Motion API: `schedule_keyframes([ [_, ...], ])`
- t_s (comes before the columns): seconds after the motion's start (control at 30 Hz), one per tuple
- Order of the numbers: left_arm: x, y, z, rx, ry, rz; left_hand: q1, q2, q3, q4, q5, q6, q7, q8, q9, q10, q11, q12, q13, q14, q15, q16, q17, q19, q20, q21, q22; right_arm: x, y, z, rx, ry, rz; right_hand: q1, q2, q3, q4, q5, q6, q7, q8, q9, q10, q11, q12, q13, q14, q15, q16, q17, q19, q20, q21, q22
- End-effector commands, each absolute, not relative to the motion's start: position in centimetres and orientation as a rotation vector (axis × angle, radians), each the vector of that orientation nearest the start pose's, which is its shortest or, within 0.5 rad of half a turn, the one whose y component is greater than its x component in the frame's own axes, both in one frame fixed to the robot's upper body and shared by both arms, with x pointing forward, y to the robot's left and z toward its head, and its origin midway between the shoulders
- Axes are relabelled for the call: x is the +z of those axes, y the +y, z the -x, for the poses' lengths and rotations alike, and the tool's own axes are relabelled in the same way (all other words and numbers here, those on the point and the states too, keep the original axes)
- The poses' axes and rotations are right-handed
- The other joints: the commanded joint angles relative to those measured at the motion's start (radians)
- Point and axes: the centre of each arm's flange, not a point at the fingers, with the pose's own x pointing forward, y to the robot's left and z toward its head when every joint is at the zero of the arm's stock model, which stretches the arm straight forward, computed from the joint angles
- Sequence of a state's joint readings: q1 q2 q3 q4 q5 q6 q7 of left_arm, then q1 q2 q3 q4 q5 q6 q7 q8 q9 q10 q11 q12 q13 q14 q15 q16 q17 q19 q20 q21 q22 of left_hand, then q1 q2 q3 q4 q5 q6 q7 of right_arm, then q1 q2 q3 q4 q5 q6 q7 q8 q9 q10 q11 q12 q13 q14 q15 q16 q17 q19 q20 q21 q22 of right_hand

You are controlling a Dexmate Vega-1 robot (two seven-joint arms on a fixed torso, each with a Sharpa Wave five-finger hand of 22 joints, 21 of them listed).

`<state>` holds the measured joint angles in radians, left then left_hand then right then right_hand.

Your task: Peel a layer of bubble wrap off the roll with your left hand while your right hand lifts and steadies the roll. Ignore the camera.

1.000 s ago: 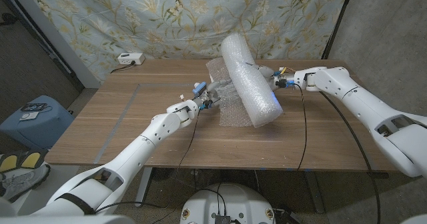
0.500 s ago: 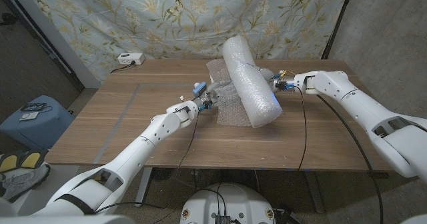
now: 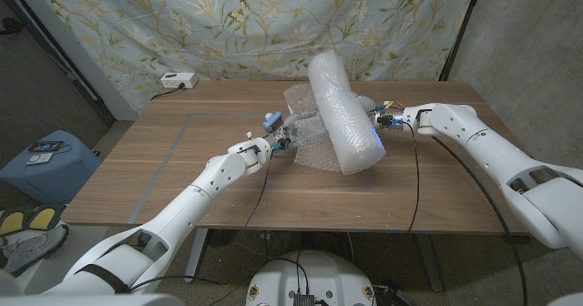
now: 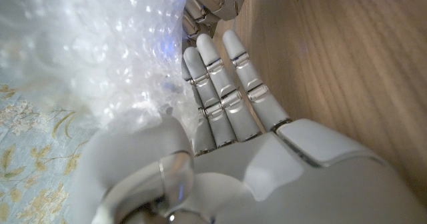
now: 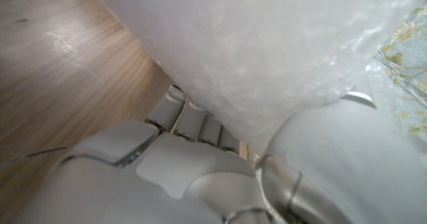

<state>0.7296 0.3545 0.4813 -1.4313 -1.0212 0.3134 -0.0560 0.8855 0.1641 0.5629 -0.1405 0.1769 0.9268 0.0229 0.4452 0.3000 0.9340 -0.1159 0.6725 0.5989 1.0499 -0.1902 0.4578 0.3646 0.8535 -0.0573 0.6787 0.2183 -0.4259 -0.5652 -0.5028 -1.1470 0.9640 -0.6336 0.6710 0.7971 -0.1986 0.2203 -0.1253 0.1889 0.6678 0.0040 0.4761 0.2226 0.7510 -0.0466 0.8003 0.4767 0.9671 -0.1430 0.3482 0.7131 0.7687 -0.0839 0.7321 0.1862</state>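
Floral cloth (image 3: 182,19) hangs behind a wooden table (image 3: 182,174), whose left half and near edge lie bare, leaving open room there. No writing can be read on anything. At the table's far middle, a roll of bubble wrap (image 3: 342,110) stands tilted, its far end raised toward the cloth and its near end low over the wood. A loose sheet (image 3: 305,142) of the wrap hangs above the table under and to the left of the roll. The left hand (image 3: 281,133) holds the sheet's edge, fingers (image 4: 227,84) straight and well above the wood with wrap bunched against the thumb. The right hand (image 3: 378,115) grips the roll's right side, fingers under it and thumb on top. A white box (image 3: 178,81) sits at the far left corner. A blue bin (image 3: 46,165) stands on the floor left of the table.
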Motion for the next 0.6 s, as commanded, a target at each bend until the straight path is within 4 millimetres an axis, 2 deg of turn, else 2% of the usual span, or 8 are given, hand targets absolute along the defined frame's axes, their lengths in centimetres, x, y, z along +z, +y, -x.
schedule_keyframes([
  [0.03,-3.22,11.63,-65.78,-0.63,-0.081,0.357,-0.003,-0.002,0.009,0.003,-0.001,-0.001,0.001,0.004,-0.001,0.0,-0.003,-0.008,0.001,0.003,-0.005,-0.003,0.002,-0.004,-0.001,0.01,-0.001,1.59,-22.84,-67.21,0.933,0.093,-0.263,0.233,0.247,-0.004,-0.001,0.005,-0.001,0.004,-0.004,0.003,0.0,0.003,-0.003,-0.003,-0.003,-0.068,-0.003,0.002,-0.004,-0.02,0.005,-0.001],
  [0.23,-2.99,11.92,-65.91,-0.623,-0.081,0.353,-0.002,0.0,0.012,0.001,-0.001,-0.008,0.002,0.004,0.003,-0.002,-0.003,-0.013,0.005,0.0,-0.003,-0.006,0.008,-0.011,0.0,0.019,-0.002,1.27,-22.59,-67.44,0.945,0.092,-0.285,0.227,0.247,-0.006,-0.002,0.006,-0.005,0.005,-0.012,0.002,-0.011,-0.001,-0.012,-0.012,-0.01,-0.068,-0.009,-0.003,-0.007,-0.018,0.006,-0.001],
  [0.43,-2.9,12.0,-66.03,-0.622,-0.078,0.35,-0.005,-0.002,0.013,0.002,-0.002,-0.005,0.0,0.005,0.002,0.0,-0.002,-0.014,0.008,0.002,-0.004,-0.008,0.011,-0.011,-0.001,0.028,-0.004,1.15,-22.37,-67.74,0.964,0.088,-0.289,0.218,0.245,-0.011,0.0,0.005,-0.012,0.008,-0.02,0.002,-0.017,0.014,-0.018,-0.019,-0.021,-0.063,-0.016,-0.007,-0.014,-0.011,0.004,-0.002],
  [0.6,-2.78,12.12,-66.15,-0.623,-0.076,0.347,-0.006,-0.003,0.015,0.001,-0.002,-0.003,0.0,0.004,0.0,0.003,-0.002,-0.017,0.006,0.006,-0.004,-0.009,0.011,-0.013,-0.001,0.033,-0.005,1.0,-22.29,-67.94,0.975,0.084,-0.288,0.197,0.239,-0.021,0.007,0.003,-0.017,0.009,-0.027,0.001,-0.02,0.015,-0.022,-0.022,-0.025,-0.057,-0.02,-0.01,-0.021,-0.005,0.002,-0.002],
])
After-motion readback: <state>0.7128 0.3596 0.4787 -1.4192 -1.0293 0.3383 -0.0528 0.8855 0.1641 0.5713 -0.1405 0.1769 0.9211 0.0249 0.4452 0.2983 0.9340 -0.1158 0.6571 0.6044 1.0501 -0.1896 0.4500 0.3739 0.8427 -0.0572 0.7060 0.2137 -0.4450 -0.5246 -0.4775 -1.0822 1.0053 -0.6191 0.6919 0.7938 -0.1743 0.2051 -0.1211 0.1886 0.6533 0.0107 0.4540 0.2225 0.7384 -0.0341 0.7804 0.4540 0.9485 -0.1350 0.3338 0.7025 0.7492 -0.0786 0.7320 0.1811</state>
